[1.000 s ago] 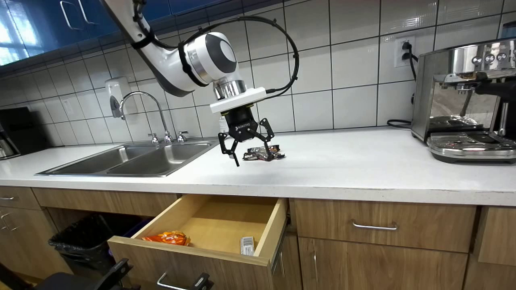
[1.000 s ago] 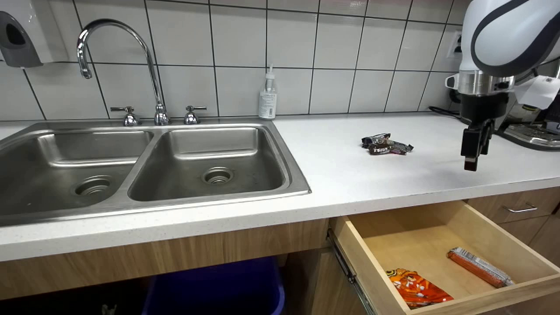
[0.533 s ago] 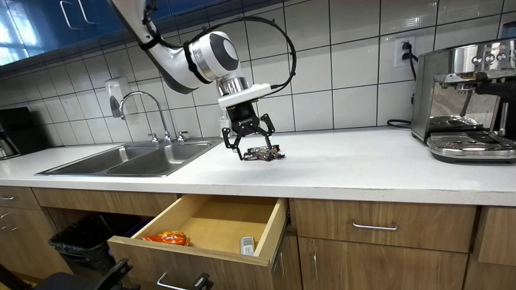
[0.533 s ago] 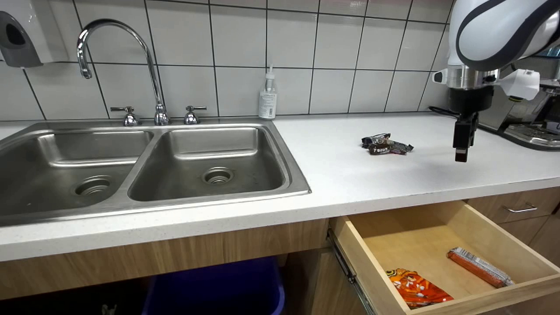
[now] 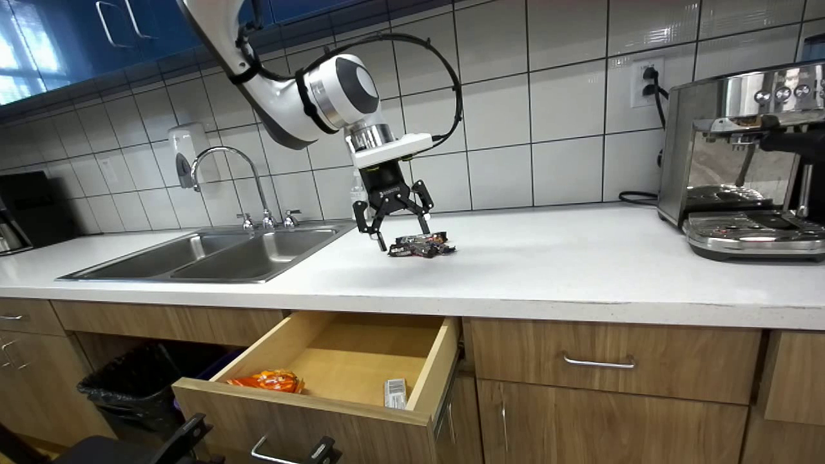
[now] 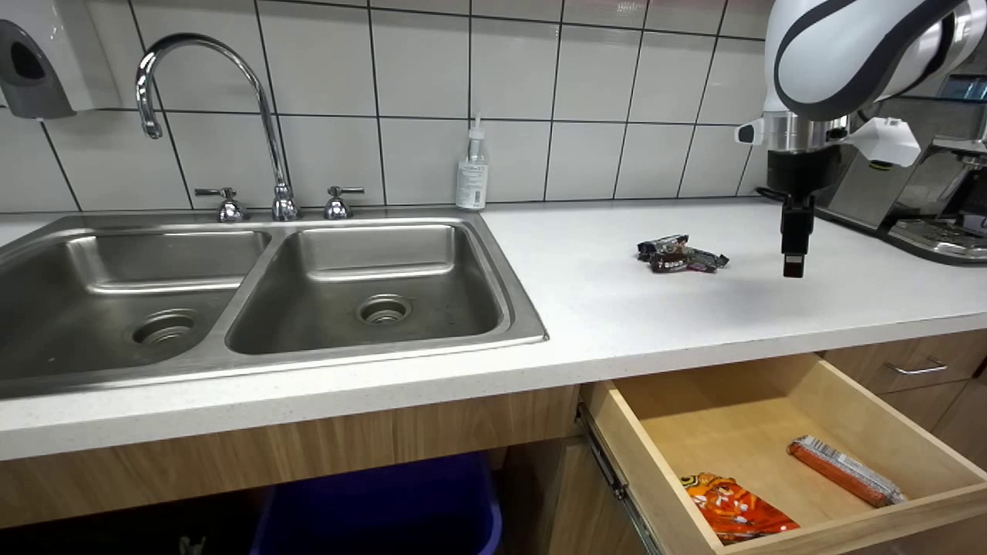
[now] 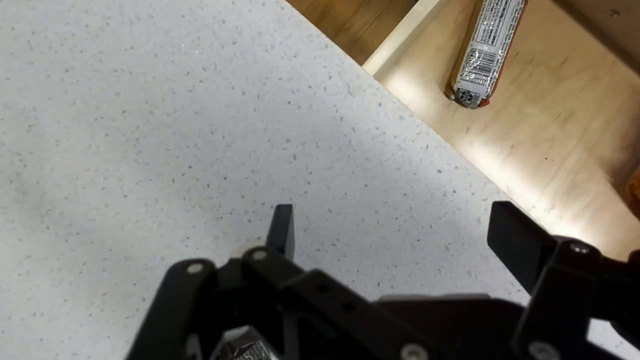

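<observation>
Both exterior views: snack pile (image 6: 682,256) on counter (image 6: 594,308), sink (image 6: 247,289) left, coffee machine (image 5: 741,161) right. Drawer (image 6: 740,432) pulled out beneath counter; packet (image 6: 736,509) left inside, bar (image 6: 847,470) right.

Between candy bars (image 6: 680,260) and espresso machine (image 5: 741,161), passage reaches the countertop's front edge (image 5: 567,309); the open drawer (image 5: 370,361) juts below.
</observation>
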`<state>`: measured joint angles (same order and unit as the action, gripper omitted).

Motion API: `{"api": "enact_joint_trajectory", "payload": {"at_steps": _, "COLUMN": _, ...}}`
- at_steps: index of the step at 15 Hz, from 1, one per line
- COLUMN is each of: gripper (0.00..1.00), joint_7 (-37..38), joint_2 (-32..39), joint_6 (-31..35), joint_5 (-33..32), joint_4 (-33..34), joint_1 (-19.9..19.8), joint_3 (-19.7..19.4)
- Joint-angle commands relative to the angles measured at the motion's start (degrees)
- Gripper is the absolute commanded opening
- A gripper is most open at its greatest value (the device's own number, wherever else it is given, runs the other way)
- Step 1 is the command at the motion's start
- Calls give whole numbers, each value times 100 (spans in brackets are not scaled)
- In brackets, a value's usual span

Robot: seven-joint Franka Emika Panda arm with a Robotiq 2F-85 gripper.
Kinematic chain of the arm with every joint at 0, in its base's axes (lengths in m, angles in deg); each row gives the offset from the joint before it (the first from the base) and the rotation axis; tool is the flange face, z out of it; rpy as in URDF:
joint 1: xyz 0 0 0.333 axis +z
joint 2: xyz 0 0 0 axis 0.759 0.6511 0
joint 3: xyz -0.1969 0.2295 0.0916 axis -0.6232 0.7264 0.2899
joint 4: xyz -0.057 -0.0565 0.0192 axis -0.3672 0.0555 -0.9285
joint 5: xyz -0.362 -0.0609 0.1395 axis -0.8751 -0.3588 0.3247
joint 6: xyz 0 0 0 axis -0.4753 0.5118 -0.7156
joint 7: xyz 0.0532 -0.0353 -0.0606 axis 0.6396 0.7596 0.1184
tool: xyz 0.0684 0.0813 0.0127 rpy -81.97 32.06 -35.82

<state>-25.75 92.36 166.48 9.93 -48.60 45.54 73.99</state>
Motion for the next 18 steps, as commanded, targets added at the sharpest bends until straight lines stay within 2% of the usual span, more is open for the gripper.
{"api": "enact_joint_trajectory", "payload": {"at_steps": 1, "gripper": 100, "joint_7": -331, "joint_2": 209, "joint_6": -321, "joint_5": -129, "joint_4": 403, "joint_1": 18, "joint_3": 90}}
{"api": "enact_joint_trajectory", "payload": {"at_steps": 11, "gripper": 100, "joint_7": -860, "joint_2": 710, "joint_6": -526, "joint_5": -137, "joint_4": 1158, "joint_1": 122, "joint_3": 177}}
{"api": "enact_joint_trajectory", "payload": {"at_steps": 12, "gripper": 100, "joint_7": -854, "joint_2": 691, "joint_6": -580, "joint_5": -75, "joint_4": 1192, "joint_1": 114, "joint_3": 194}}
{"api": "enact_joint_trajectory", "payload": {"at_steps": 13, "gripper": 100, "joint_7": -693, "joint_2": 604, "joint_6": -281, "joint_5": -50, "joint_4": 896, "joint_1": 88, "joint_3": 178}}
{"api": "enact_joint_trajectory", "payload": {"at_steps": 18, "gripper": 100, "joint_7": -693, "joint_2": 645, "joint_6": -370, "joint_5": -50, "joint_4": 1015, "joint_1": 102, "joint_3": 185}}
